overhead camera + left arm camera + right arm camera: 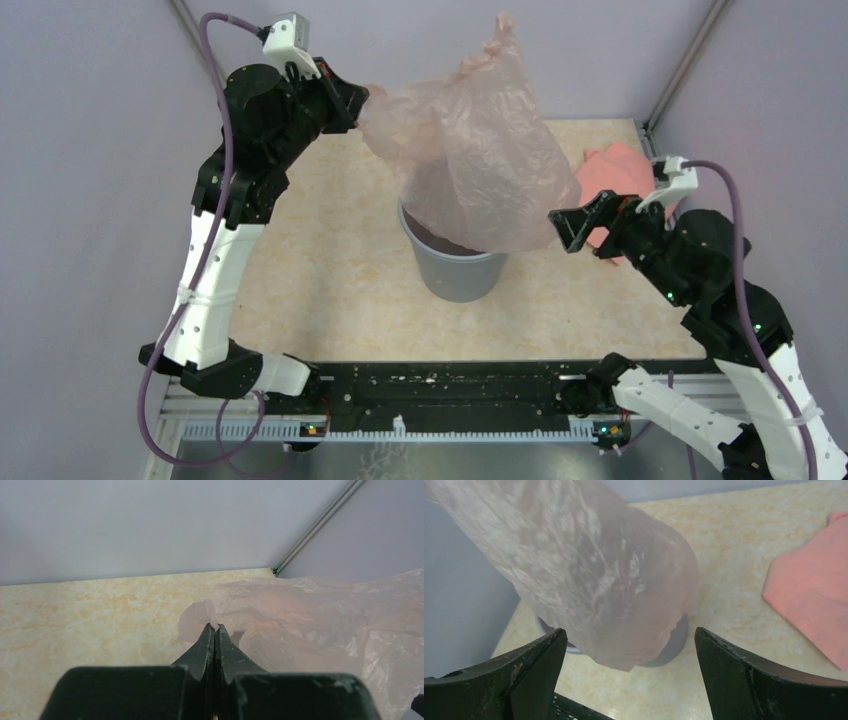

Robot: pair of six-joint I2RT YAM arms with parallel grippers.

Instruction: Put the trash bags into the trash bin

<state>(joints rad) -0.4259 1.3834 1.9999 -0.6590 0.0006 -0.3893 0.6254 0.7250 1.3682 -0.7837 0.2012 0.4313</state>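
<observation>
**Marbled table (320,280), plain pale walls (90,150): thin pink bag (480,150) held up over the bin (458,272)**

Beige, marble-patterned tabletop fills the floor of a booth with pale walls. Above its middle hangs the bag, thin, crinkly and see-through pink, spread wider than the grey round bin that stands upright below it. The bag's lower edge drapes over the bin's mouth and hides the far rim; whether any of it is inside cannot be told. One point of the bag sticks up towards the back wall.

The left gripper (360,100) is raised high at the bag's upper left corner. Its fingers are pressed fully together, pinching a small fold of the plastic at their tips, and the rest of the bag billows away to the right.

The right gripper (568,230) sits lower, just beside the bag's lower right edge, pointing at it. Its fingers are spread as wide as they go and hold nothing; from its own camera the bag hangs ahead of the gap, with the bin behind. Whether a fingertip touches the plastic is unclear.

Behind the right arm, a salmon-pink folded bundle (615,170) lies on the table, apart from the bin.
</observation>
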